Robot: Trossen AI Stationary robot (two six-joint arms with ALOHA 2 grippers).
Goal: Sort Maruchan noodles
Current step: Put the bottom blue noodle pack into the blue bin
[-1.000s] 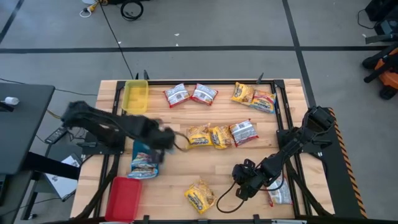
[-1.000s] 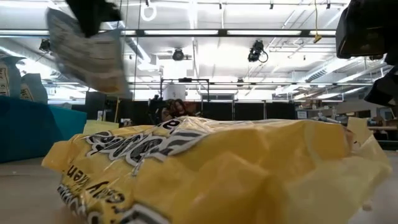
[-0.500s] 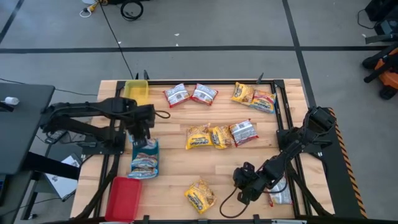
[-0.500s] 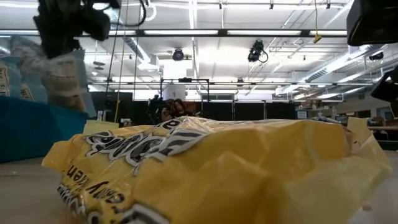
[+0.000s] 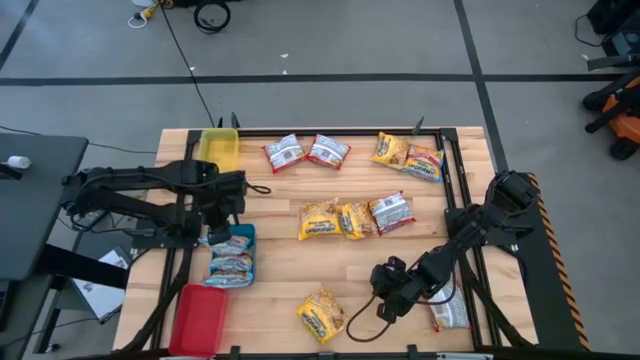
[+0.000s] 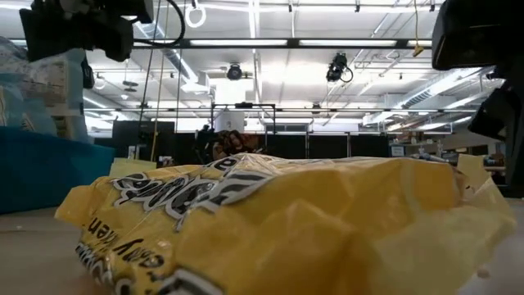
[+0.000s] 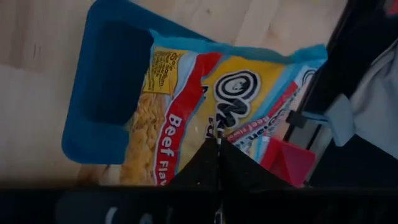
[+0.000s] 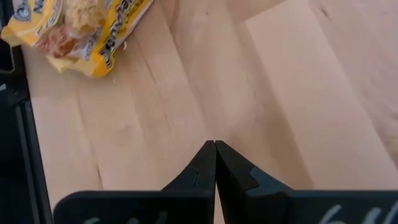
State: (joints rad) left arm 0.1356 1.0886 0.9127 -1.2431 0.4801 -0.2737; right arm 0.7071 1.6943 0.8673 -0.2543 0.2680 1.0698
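Observation:
My left gripper (image 5: 226,213) is shut over the far end of the blue tray (image 7: 106,93), on a blue-white Beef Flavor Maruchan packet (image 7: 186,112). More blue-white packets (image 5: 232,265) stand on edge in that tray. My right gripper (image 5: 385,296) is shut and holds nothing. It hovers over bare wood just right of a yellow packet (image 5: 322,316) lying near the near edge. Other packets lie flat: three mid-table (image 5: 352,219) and several along the far edge (image 5: 328,150). My left gripper pinches the blue-white packet between its two fingertips (image 7: 217,149), coming from above; a thin sliver of wrapper (image 7: 212,128) shows at the tips, which hide the exact part. The packet hangs below the gripper (image 6: 45,86), over the packets in the blue tray; whether it touches them does not show.
A yellow tray (image 5: 218,152) sits at the far left corner and a red tray (image 5: 198,318) at the near left corner. One packet (image 5: 450,315) lies by the right frame rail. Bare wood shows between the middle row and the near edge.
My left gripper has carried the blue-white packet from mid-table toward the left edge, over the blue tray, then lowered it; the packet now hangs lower, just above the tray. The gripper has stayed shut on it throughout.

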